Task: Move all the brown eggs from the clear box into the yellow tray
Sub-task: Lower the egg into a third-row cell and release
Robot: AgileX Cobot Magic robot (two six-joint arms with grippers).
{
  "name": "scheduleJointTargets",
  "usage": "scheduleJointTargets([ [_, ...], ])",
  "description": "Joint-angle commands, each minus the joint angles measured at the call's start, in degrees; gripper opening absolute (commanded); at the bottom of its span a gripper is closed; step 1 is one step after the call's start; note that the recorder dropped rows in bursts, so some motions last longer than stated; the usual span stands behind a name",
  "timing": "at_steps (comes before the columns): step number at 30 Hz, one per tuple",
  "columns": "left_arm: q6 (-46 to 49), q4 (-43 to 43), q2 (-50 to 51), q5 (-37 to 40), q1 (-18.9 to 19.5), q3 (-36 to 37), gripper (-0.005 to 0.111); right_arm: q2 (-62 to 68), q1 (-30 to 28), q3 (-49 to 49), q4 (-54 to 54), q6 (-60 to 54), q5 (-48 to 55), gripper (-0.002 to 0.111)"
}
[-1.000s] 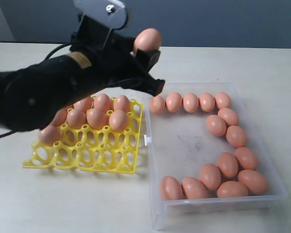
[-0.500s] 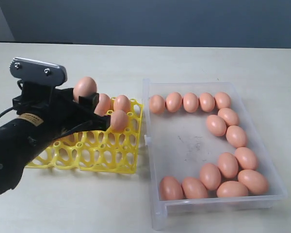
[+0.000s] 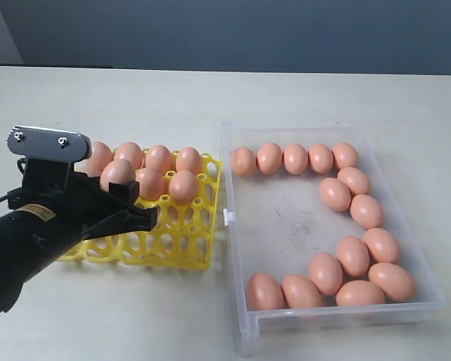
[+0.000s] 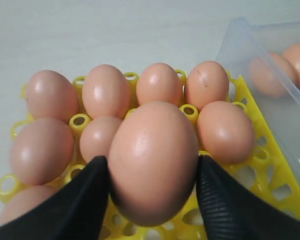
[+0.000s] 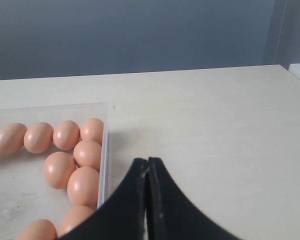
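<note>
Tabletop (image 3: 120, 316); eggs (image 3: 295, 159) in yellow tray (image 3: 182, 242), clear box (image 3: 284, 226); left jaws around one egg (image 4: 152, 160); right jaws closed

The brown egg (image 4: 152, 150) in the left gripper (image 4: 151, 170) is smooth and dull with a soft shine. The black fingers (image 4: 230, 200) are ribbed and matt. Under them the yellow tray (image 3: 173, 263) is shiny plastic. The clear box (image 3: 286, 218) is scuffed see-through plastic.

No text you can read: the small label (image 3: 39, 213) on the left arm (image 3: 15, 244) is too blurred.
</note>
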Motion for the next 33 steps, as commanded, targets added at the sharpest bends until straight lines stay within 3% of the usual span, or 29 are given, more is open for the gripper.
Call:
scheduleJointTargets([
  [1, -0.28, -2.92, -0.44, 0.8, 0.07, 0.25, 0.0, -0.22, 0.01, 0.09, -0.05, -0.26, -0.38, -0.001],
  [14, 5.44, -11.94, -0.44, 2.64, 0.07, 0.25, 0.0, -0.22, 0.01, 0.09, -0.05, -0.26, -0.38, -0.001],
  [20, 6.14, -12.27, -0.44, 3.43, 0.07, 0.25, 0.001, -0.22, 0.01, 0.09, -0.05, -0.26, -0.38, -0.001],
  [23, 6.14, -11.2, -0.44, 4.49, 0.07, 0.25, 0.012, -0.22, 0.01, 0.09, -0.05, -0.26, -0.38, -0.001],
  [28, 6.14, -12.05, -0.44, 4.49, 0.07, 0.25, 0.052, -0.22, 0.01, 0.09, -0.05, -0.26, -0.38, -0.001],
  [30, 6.14, -13.49, -0.44, 4.49, 0.07, 0.25, 0.063, -0.22, 0.01, 0.09, -0.05, -0.26, -0.38, -0.001],
  [33, 6.14, -14.15, -0.44, 4.49, 0.07, 0.25, 0.067, -0.22, 0.01, 0.09, -0.05, -0.26, -0.38, -0.001],
])
